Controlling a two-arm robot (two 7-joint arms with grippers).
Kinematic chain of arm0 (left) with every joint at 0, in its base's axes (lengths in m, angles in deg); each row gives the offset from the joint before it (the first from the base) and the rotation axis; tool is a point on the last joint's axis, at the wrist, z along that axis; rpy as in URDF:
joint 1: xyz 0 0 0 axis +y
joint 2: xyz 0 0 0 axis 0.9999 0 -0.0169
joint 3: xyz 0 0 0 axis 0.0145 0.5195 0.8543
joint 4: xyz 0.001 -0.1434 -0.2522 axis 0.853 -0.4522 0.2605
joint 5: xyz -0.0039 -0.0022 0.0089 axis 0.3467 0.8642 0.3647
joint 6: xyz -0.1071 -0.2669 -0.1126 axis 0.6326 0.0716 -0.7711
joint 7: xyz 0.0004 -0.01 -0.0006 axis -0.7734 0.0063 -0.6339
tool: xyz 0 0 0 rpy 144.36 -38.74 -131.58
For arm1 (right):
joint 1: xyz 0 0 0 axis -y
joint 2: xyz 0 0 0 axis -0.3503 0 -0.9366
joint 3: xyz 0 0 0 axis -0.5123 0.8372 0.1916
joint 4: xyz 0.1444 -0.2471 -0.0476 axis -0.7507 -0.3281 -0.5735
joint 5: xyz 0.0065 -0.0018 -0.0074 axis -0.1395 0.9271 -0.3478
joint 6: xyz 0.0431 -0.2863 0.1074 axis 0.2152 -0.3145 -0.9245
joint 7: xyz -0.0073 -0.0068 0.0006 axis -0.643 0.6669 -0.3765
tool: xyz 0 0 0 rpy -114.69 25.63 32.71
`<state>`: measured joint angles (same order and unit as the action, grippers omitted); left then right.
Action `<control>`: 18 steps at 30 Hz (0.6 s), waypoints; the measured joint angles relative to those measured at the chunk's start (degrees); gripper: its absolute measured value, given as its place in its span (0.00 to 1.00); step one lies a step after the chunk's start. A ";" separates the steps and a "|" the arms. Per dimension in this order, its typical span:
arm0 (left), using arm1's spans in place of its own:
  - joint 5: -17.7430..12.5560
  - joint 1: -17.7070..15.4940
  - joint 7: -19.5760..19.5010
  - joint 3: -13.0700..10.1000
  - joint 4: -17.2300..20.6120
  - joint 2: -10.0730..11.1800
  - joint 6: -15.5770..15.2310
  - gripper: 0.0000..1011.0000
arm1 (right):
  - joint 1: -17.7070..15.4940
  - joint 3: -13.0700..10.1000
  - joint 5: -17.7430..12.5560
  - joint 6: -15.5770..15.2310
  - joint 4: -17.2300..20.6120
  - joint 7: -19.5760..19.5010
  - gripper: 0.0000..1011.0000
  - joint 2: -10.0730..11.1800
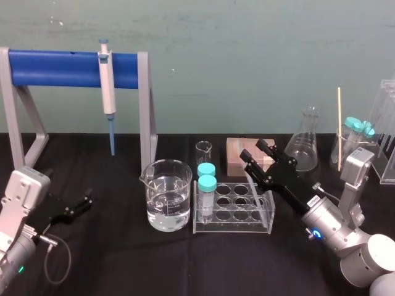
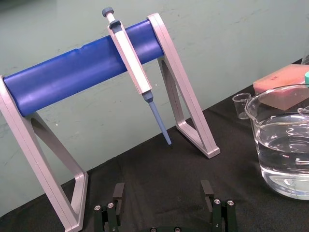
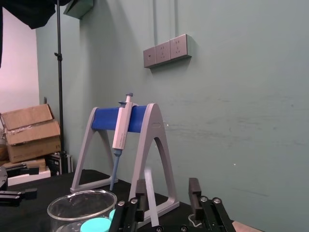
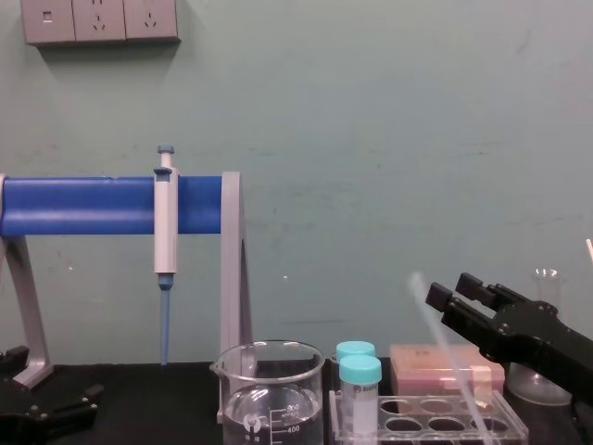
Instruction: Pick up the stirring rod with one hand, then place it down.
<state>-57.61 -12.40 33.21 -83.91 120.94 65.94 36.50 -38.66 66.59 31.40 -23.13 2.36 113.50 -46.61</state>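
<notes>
Above the tube rack (image 1: pixel 233 228), head view: right claw (image 1: pixel 256 154), slanted upward.
Left side: left claw (image 1: pixel 83 203) spread, low over the counter (image 1: pixel 111 259), well apart from the beaker (image 1: pixel 168 194).
Left wrist view: left claw (image 2: pixel 163 191) spread.
Right wrist view: right claw (image 3: pixel 166 191) spread; stirring rod (image 3: pixel 150 198) between its fingers (image 3: pixel 194 189), just beside one.
Chest view: stirring rod (image 4: pixel 447 352) slanted, top by the right claw (image 4: pixel 449 287), lower end down at the rack.

We tag the matte black two-finger right gripper (image 1: pixel 254 150) reaching forward off the silver right arm (image 1: pixel 336 231), raised and tilted upward, its fingers (image 3: pixel 194 187) spread apart. The matte black two-finger left gripper (image 1: pixel 85 204) sits low on the silver left arm (image 1: pixel 21 200), fingers (image 2: pixel 118 192) spread too.
</notes>
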 joint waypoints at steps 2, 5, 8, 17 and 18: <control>0.00 0.00 0.00 0.00 0.00 0.00 0.00 0.99 | 0.00 0.00 0.00 0.01 0.00 0.00 0.60 0.00; 0.00 0.00 0.00 0.00 0.00 0.00 0.00 0.99 | 0.00 0.00 0.00 0.03 0.00 0.00 0.70 0.00; 0.00 0.01 0.00 0.00 0.00 0.00 0.00 0.99 | 0.00 0.00 0.00 0.04 0.00 0.00 0.76 0.00; 0.00 0.00 0.00 0.00 0.00 0.00 0.00 0.99 | 0.00 0.00 0.00 0.04 0.00 0.00 0.99 0.00; 0.00 0.00 0.00 0.00 0.00 0.00 0.00 0.99 | 0.00 0.00 0.00 0.04 0.00 0.00 0.99 0.00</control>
<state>-57.61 -12.40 33.21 -83.91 120.94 65.95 36.50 -38.66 66.59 31.40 -23.09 2.36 113.50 -46.60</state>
